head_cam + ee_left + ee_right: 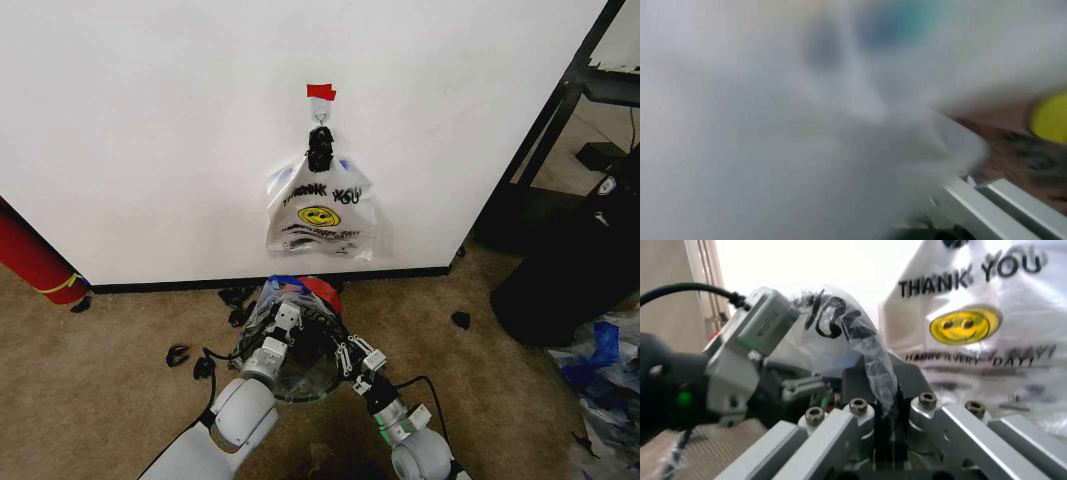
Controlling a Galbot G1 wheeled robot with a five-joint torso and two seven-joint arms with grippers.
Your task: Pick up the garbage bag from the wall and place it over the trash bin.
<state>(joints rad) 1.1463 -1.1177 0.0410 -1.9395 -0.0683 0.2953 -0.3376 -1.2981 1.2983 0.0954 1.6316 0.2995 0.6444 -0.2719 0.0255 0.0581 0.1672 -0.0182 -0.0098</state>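
The see-through garbage bag (262, 322) is draped around the small black trash bin (312, 372) on the carpet below the wall (150, 130). A red part of the bin (323, 290) shows on the wall side. My left gripper (287, 318) is at the bin's left rim, in the plastic, which is pressed close against the left wrist camera (807, 140). My right gripper (352, 354), at the right rim, is shut on a strip of the film (881, 385). A white "THANK YOU" smiley bag (320, 212) hangs from the wall hook under red tape (321, 92).
Black scraps (180, 353) lie on the carpet left of the bin, another (460, 320) to its right. A large black bulk (580, 270) and a heap of plastic (605, 380) stand at the right. A red cylinder (35, 262) leans at the left.
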